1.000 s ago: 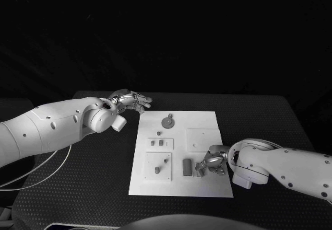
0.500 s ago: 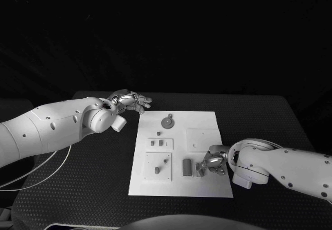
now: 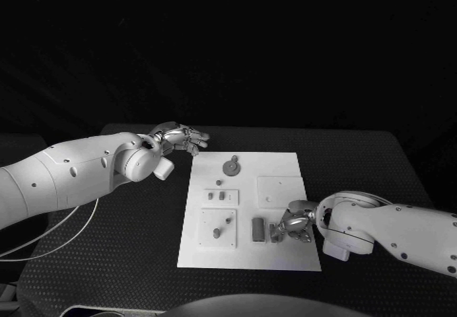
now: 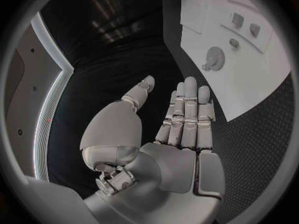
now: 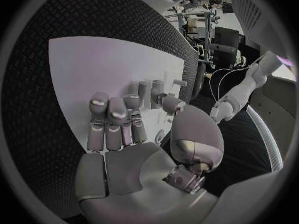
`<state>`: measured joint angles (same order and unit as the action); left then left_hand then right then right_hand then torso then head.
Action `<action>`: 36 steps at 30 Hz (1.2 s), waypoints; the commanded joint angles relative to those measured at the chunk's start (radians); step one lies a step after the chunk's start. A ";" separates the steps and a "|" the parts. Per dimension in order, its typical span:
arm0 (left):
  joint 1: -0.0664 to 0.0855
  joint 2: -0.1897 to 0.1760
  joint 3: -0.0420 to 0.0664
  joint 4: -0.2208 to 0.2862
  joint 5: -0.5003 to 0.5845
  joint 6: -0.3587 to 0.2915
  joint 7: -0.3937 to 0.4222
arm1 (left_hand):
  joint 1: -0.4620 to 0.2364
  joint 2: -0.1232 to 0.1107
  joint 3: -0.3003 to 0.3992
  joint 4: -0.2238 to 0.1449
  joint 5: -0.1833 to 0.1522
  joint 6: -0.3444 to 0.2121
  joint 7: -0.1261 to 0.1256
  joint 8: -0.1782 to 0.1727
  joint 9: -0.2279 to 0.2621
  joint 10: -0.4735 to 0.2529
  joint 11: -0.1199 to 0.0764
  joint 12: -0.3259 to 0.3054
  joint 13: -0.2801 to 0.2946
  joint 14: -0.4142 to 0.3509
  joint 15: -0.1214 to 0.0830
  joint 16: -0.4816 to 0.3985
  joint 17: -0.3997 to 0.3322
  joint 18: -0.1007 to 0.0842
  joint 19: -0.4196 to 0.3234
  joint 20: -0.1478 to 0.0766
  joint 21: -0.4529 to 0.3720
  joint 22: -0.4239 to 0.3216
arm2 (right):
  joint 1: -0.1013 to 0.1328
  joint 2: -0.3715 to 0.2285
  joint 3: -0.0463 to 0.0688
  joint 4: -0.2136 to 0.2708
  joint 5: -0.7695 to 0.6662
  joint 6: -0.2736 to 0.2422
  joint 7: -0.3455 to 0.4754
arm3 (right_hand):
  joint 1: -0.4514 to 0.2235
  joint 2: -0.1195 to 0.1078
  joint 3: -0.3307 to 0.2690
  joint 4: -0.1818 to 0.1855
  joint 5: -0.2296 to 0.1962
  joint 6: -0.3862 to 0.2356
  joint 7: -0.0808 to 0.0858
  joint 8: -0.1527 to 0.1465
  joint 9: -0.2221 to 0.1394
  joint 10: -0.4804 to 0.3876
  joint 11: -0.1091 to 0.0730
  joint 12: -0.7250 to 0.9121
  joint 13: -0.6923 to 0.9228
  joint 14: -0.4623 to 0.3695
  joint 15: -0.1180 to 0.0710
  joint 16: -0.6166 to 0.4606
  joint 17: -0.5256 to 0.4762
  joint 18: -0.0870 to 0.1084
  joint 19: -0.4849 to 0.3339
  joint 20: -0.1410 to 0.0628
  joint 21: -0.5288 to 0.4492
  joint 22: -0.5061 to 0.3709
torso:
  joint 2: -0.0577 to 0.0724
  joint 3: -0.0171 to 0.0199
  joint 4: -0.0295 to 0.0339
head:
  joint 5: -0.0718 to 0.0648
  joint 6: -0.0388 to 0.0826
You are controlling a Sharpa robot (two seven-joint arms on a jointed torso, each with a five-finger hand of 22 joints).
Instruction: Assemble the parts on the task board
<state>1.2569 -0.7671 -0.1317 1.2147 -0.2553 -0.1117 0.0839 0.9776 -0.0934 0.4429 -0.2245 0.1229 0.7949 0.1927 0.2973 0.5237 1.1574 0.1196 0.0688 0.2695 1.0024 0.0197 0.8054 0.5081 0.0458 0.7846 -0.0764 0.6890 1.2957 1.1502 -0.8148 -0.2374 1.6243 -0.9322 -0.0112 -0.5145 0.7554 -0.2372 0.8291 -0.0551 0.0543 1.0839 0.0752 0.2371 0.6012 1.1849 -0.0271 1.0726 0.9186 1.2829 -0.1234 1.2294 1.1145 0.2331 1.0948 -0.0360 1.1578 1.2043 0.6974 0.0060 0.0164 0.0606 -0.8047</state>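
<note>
Right robot hand [image 3: 292, 225] rests low over the near right part of the task board [image 3: 286, 165], fingers curled down at a small grey part [image 3: 275, 232]. Whether the fingers actually pinch this part cannot be told; in the right wrist view the right robot hand [image 5: 134, 134] has its fingers bent side by side over the white plate, with small upright pieces just beyond the fingertips. Left robot hand [image 3: 179, 139] hovers over the bench [image 3: 124, 231], just off the far left corner of the task board, holding nothing; in the left wrist view its fingers [image 4: 187, 114] lie straight and together, thumb apart. On the task board, a round gear part [image 3: 230, 168] sits near the far end, a dark rectangular part [image 3: 257, 229] lies just beside the right robot hand, and smaller parts [image 3: 220, 195] occupy the left middle.
</note>
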 commanded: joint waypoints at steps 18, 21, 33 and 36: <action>0.001 0.001 0.000 0.002 -0.003 0.011 0.006 | -0.004 0.003 0.000 0.006 0.001 -0.010 0.002 0.006 -0.002 0.000 0.004 0.003 -0.002 0.004 0.004 -0.006 0.002 0.011 0.005 0.001 -0.005 0.002 | -0.001 0.002 0.000 -0.001 -0.101 0.085 0.035 | 0.128 0.002 -0.164 -0.155 -0.001 0.002 0.002 0.011 -0.001 -0.003 -0.007 0.001 0.007 -0.003 -0.009 -0.006 0.004 0.029 -0.013 -0.003 0.010 -0.004 | 0.000 0.0012 -0.0005 | 0.000 0.000; 0.001 0.000 0.000 0.002 -0.003 0.012 0.006 | -0.004 0.003 0.000 0.006 0.001 -0.010 0.002 0.006 -0.002 0.000 0.004 0.003 -0.002 0.004 0.004 -0.006 0.002 0.011 0.005 0.001 -0.005 0.002 | -0.001 0.006 0.000 -0.003 -0.108 0.079 0.032 | 0.152 0.006 -0.177 -0.173 -0.002 0.004 0.001 0.012 -0.001 -0.002 -0.007 0.001 0.008 -0.003 -0.009 -0.006 0.004 0.029 -0.013 -0.003 0.010 -0.006 | 0.000 0.0008 -0.0003 | -0.001 0.000; 0.001 0.001 0.000 0.002 -0.003 0.013 0.006 | -0.004 0.003 0.000 0.007 0.001 -0.010 0.002 0.006 -0.002 0.000 0.004 0.003 -0.002 0.004 0.004 -0.007 0.003 0.011 0.006 0.001 -0.006 0.003 | -0.004 0.019 0.000 -0.019 -0.146 0.058 0.029 | 0.164 0.027 -0.179 -0.155 -0.006 0.014 -0.003 0.019 0.001 0.008 -0.012 0.003 0.009 0.000 -0.012 -0.005 0.003 0.029 -0.008 -0.001 0.010 -0.011 | 0.000 0.0005 0.0003 | 0.000 -0.003; 0.001 0.001 0.000 0.001 -0.003 0.012 0.006 | -0.004 0.003 0.000 0.007 0.001 -0.010 0.002 0.007 -0.002 0.000 0.004 0.003 -0.002 0.004 0.004 -0.007 0.003 0.011 0.006 0.001 -0.006 0.003 | -0.005 0.020 0.000 -0.023 -0.145 0.051 0.028 | 0.154 0.043 -0.178 -0.136 -0.006 0.015 -0.004 0.020 0.002 0.010 -0.012 0.002 0.009 0.001 -0.012 -0.005 0.003 0.029 -0.007 -0.001 0.009 -0.013 | 0.001 0.0007 0.0008 | 0.001 -0.004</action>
<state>1.2569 -0.7673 -0.1319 1.2144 -0.2558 -0.1116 0.0833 0.9776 -0.0934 0.4432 -0.2248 0.1229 0.7914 0.1963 0.2973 0.5229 1.1573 0.1192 0.0688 0.2695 1.0024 0.0197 0.8054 0.5097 0.0360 0.7844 -0.0762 0.6890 1.2970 1.1466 -0.7958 -0.2376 1.6031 -1.0441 0.0447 -0.4911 0.9083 -0.2017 0.6509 -0.1933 0.0543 1.0925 0.0735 0.2517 0.6019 1.1937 -0.0359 1.0724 0.9260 1.2825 -0.1300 1.2294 1.1169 0.2334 1.0887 -0.0411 1.1652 1.1920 0.6979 0.0068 0.0170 0.0604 -0.8077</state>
